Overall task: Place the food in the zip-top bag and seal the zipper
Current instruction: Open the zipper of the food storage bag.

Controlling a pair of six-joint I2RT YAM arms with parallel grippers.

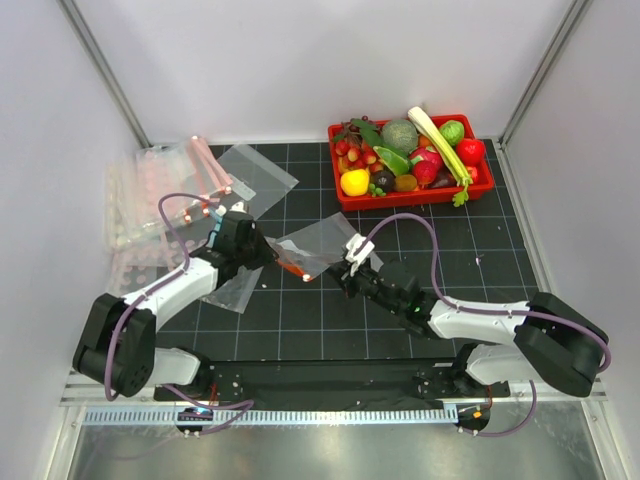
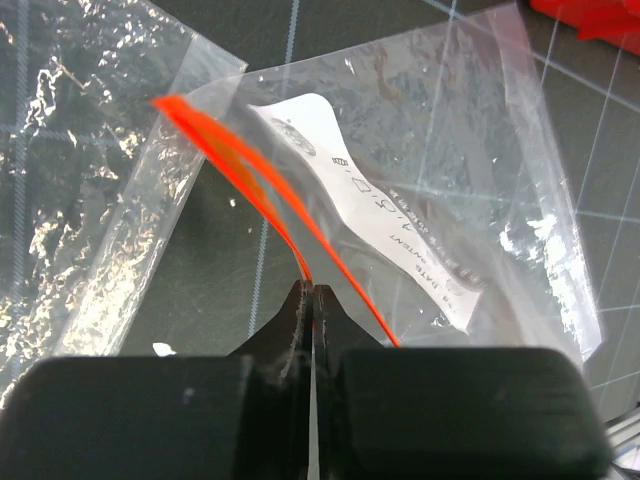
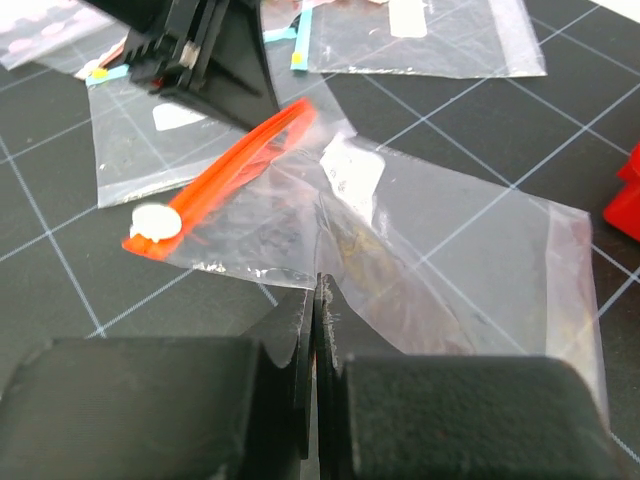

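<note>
The clear zip-top bag [image 1: 318,243] is held up above the black mat between my two arms, with a white label [image 2: 372,205] inside it. Its red-orange zipper [image 2: 232,160] stands slightly parted at the mouth. My left gripper [image 2: 311,292] is shut on one lip of the zipper. My right gripper [image 3: 318,285] is shut on the bag's clear edge, with the zipper [image 3: 235,165] and its white slider [image 3: 152,222] to the left of it. The food sits in the red tray [image 1: 345,200] at the back, among it a yellow round fruit [image 1: 354,182] and a small dark-orange piece [image 1: 405,183].
A pile of clear bags with pink strips [image 1: 150,195] lies at the far left. One loose clear bag [image 1: 258,172] rests behind the left arm, another [image 1: 235,290] beside it. A celery stalk [image 1: 440,145] lies across the tray. The tray's corner [image 3: 625,200] shows at the right.
</note>
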